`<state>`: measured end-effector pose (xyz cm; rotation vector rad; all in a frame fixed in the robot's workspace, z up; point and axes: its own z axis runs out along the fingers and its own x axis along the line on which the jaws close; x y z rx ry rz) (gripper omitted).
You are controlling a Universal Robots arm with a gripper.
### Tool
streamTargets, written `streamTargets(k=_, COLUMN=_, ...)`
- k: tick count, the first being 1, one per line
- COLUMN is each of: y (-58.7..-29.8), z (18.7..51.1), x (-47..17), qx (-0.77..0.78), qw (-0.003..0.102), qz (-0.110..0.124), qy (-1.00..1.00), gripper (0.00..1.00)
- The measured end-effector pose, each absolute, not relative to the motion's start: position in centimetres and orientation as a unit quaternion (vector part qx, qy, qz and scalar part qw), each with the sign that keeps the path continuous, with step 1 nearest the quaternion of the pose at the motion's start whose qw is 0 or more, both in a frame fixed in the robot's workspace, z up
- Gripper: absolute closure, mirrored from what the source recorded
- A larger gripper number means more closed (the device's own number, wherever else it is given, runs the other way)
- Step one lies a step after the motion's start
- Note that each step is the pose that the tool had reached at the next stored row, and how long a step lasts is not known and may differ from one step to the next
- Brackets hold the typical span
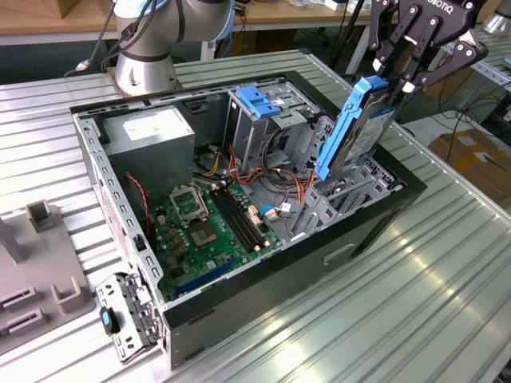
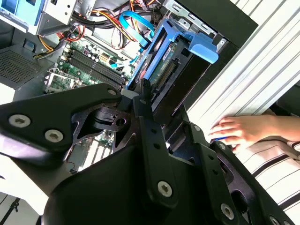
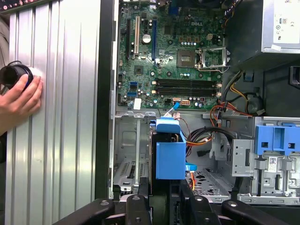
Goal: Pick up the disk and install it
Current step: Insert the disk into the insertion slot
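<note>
- Hanging over the computer case (image 1: 263, 295), the gripper (image 1: 393, 80) is closed onto the upper end of the disk (image 1: 357, 132), which is pinched between its black fingers.
- The disk is held steeply tilted at the end of the case farthest from the power supply (image 1: 152, 136). Its lower end is sunk below the case's rim, just beside the grey metal bay there, and whether it touches that bay cannot be told.
- In the second wrist view the disk (image 2: 161, 58) is seen running from the gripper (image 2: 168, 112) down into the case, with one finger (image 2: 150, 136) laid along its side.
- In the first wrist view the disk (image 3: 170, 160) is seen end-on as a blue block above the gripper (image 3: 166, 206), inside the case and near the motherboard (image 3: 173, 51).
- The case is laid on its side, lid off, on a ribbed metal table (image 1: 415, 303).
- A grey drive cage (image 1: 255, 132) topped by a blue latch (image 1: 259, 102) is fitted inside the case, between the power supply and the disk.
- A person's hand (image 3: 18, 103) is rested on the table outside the case, and a black round object (image 3: 14, 76) is held in it.
</note>
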<state>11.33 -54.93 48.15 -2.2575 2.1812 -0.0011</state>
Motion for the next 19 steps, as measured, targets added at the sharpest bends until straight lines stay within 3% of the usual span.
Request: streamTargets(k=19, y=-55.73, z=47.64, x=11.33, qx=-0.719, qw=0.001, qz=0.0, qy=0.695, gripper=0.65)
